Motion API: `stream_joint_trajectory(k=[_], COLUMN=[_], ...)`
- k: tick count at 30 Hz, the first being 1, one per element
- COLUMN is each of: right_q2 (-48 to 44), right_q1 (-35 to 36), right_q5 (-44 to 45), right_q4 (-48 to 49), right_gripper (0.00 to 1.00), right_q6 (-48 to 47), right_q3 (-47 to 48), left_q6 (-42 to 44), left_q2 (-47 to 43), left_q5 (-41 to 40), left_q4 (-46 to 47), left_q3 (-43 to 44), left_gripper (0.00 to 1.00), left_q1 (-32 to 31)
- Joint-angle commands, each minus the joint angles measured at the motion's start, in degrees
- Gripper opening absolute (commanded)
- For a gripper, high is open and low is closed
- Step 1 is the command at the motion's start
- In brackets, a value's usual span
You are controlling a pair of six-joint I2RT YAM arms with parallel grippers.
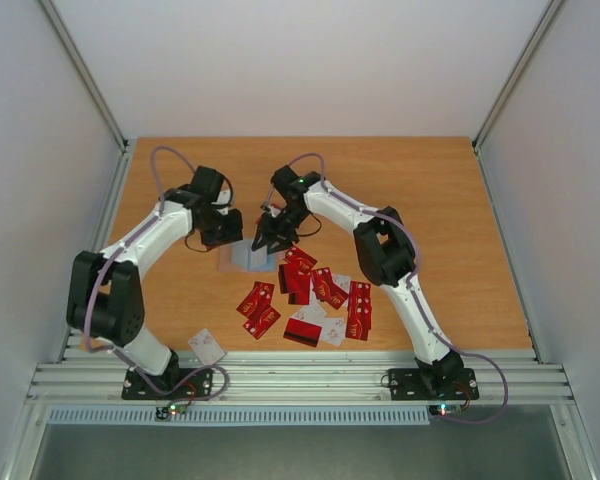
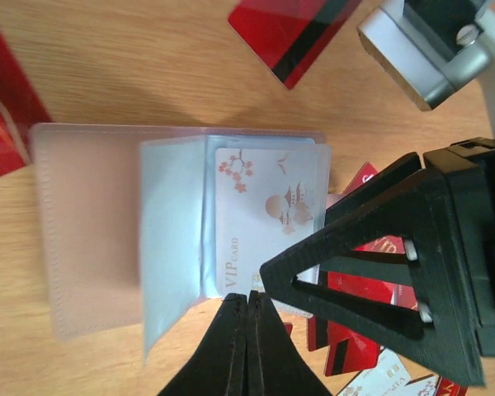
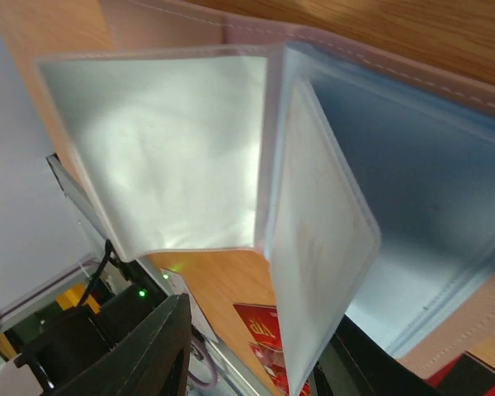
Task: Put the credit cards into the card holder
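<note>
**Card holder spread open, one card going in.** Your left fingers (image 2: 233,334) are pressed tight together with nothing visible between them. Their tips hover well above the tan card holder (image 2: 91,223), which lies flat straight ahead of them. Your right fingers (image 2: 355,235) stand part-way apart with no hold on anything. One tip is at the edge of a white VIP card (image 2: 264,223), which appears tucked in among the holder's clear leaves (image 2: 173,239).

Judged from this, the step is seating that card. The left fingers are up in the air, so they do not anchor the holder. Nudge the card along the pocket's mouth, not across it (thin film like this looks likely to buckle under a push on the flat). Back the right fingers off straight, so no leaf is dragged up with them.

The left wrist view gives the card's printed face and how far in it lies. The right wrist view shows instead one leaf (image 3: 322,272) standing up between the right fingers (image 3: 148,355), nearer the right-hand one; whether it touches cannot be told. The top view shows the red credit cards (image 1: 315,295) loose on the counter (image 1: 430,200) just beside the right fingers, and a pale card (image 1: 208,345) well behind the left fingers, by that arm's base.
</note>
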Motion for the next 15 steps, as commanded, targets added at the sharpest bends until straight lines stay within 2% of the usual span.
stream_joint_trajectory(k=[1, 15], right_q2=[-0.2, 7.1], right_q1=[1.1, 3.8], right_q5=[-1.0, -2.1], right_q4=[1.2, 0.0], right_gripper=[0.39, 0.40], right_q6=[2.2, 6.2], right_q3=[3.0, 14.1], left_q6=[-0.4, 0.4], left_q2=[-5.0, -16.4], left_q5=[-0.9, -3.1], left_q4=[-3.3, -9.0], left_q3=[-1.3, -7.4], left_gripper=[0.01, 0.01], left_q1=[2.1, 4.3])
